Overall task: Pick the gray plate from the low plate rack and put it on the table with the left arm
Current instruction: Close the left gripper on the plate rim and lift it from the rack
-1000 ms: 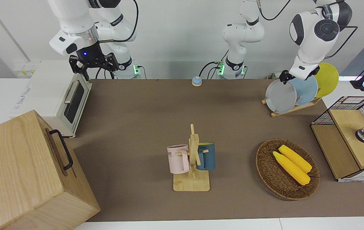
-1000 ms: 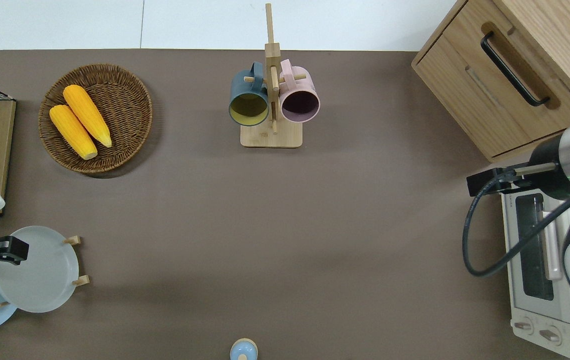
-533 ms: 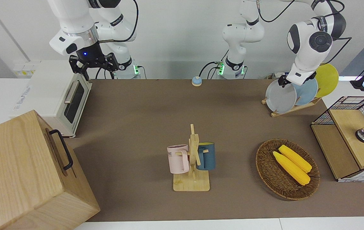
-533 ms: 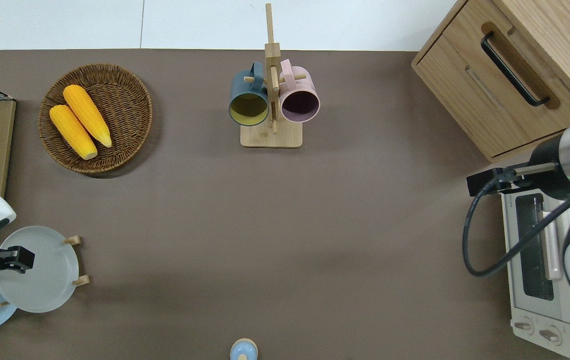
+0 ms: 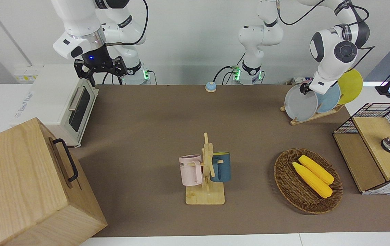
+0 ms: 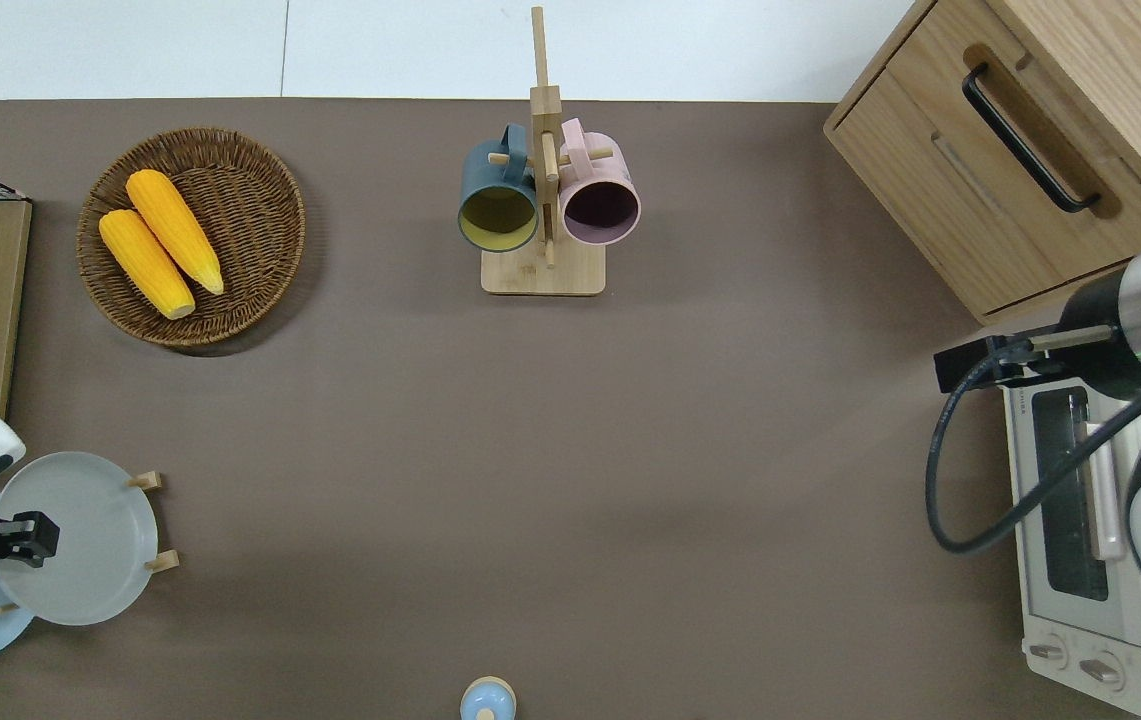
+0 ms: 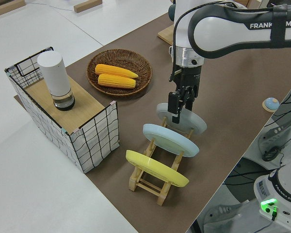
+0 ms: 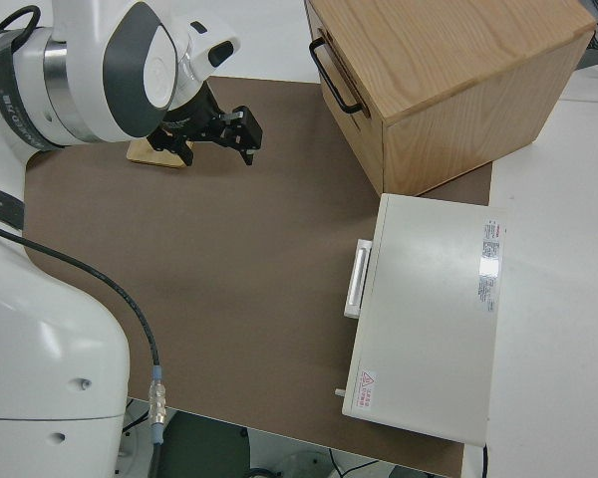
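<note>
Left claw (image 7: 176,108) is down at the low plate rack (image 7: 155,180), right on the top edge of the gray plate (image 7: 189,121). The black fingers (image 7: 171,103) straddle that rim, one on each face of the plate, but whether they are pressed onto it or just around it cannot be told. From overhead the claw (image 6: 2,537) sits over the edge of the plate (image 6: 90,540) at the left arm's end of the surface (image 6: 570,450). The gray plate leans in the rack's end slot, the one farthest toward the middle of the surface; the light blue plate (image 7: 170,140) is in the next slot and the yellow plate (image 7: 155,167) in the one after. Farther from the robots than the rack lies a wicker basket (image 6: 260,160) holding two corn cobs (image 6: 162,243). The right arm is parked, its claw (image 5: 101,67) spread apart.
</note>
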You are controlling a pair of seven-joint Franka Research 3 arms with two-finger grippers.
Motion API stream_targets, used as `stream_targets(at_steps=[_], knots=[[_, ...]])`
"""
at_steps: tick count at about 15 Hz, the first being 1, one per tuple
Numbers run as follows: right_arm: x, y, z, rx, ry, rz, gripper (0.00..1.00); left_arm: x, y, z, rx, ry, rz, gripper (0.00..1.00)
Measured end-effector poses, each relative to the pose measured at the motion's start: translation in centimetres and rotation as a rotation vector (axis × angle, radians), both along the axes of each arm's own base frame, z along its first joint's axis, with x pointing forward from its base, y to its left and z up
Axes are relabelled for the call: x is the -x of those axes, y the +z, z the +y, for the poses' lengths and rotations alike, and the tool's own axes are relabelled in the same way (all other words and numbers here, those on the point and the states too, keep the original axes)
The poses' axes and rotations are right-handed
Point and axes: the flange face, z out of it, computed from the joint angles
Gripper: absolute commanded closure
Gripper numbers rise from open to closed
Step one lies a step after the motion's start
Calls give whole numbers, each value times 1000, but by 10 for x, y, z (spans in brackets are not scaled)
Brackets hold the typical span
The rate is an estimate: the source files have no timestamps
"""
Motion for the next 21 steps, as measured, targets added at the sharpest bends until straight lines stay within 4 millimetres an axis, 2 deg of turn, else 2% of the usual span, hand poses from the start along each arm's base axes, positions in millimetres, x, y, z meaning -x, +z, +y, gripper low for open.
stream_targets(at_steps=[3,6,10,12,14,21], knots=[[0,0,0,0,0,0,17,1,-1,1,-1,10,0,799],[0,0,0,0,0,0,17,1,-2,1,2,13,-1,852],[0,0,0,0,0,0,17,0,-1,-1,-1,21,-9,869],[0,0,0,0,0,0,17,-1,0,-3,-4,27,-15,954],[0,0,0,0,0,0,17,-2,5,-3,-6,31,-26,996],[0,0,0,0,0,0,17,-5,28,-1,-4,46,-55,1000]])
